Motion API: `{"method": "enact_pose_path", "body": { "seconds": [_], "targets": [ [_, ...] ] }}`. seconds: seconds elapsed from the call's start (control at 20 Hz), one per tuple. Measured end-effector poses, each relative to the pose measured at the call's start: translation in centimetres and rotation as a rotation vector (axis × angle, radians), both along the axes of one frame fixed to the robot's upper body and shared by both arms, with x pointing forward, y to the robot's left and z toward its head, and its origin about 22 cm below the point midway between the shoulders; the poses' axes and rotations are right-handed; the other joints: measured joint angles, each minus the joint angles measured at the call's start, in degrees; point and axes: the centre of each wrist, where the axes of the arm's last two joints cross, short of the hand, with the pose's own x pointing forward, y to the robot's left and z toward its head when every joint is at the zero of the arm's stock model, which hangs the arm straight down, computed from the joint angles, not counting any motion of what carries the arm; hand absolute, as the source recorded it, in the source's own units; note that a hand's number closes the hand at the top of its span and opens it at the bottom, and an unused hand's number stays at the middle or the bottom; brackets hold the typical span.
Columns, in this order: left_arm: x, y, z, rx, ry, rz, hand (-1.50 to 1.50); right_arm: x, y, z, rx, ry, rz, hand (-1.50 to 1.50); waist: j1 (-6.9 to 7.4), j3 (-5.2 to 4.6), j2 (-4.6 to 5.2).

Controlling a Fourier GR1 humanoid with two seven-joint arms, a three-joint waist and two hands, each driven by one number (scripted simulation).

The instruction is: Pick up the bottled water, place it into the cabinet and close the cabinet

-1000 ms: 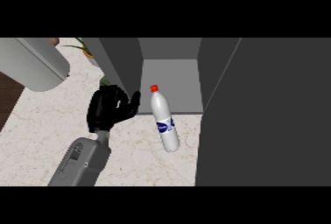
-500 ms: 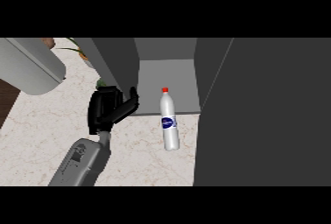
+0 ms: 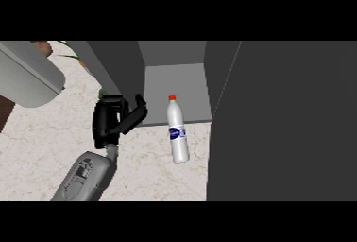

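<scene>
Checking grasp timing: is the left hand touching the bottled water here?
Apart. The head view shows a strip of counter between the left hand and the bottled water.

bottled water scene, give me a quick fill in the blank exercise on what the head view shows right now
1. The cap of the bottled water is coloured ____.
2. The bottled water stands on the counter just in front of the open ____.
3. The black hand in view is to the ____ of the bottled water in the picture.
4. The hand and the bottled water are ____, with counter showing between them.

Missing words: red; cabinet; left; apart
</scene>
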Motion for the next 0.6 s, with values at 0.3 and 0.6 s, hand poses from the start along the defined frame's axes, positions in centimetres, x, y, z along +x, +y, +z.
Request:
{"method": "enact_pose_path", "body": {
  "seconds": [0.3,0.6],
  "targets": [
    [-0.15,-0.04,-0.28,0.084,-0.014,0.042,1.5,0.14,0.21,-0.05,0.0,0.003,0.018,-1.5,-0.75,0.14,0.03],
    [-0.24,0.03,-0.65,0.201,-0.029,0.068,1.5,0.4,0.17,-0.19,-0.004,0.004,0.021,-1.5,-1.24,0.27,-0.01]
  ]
}}
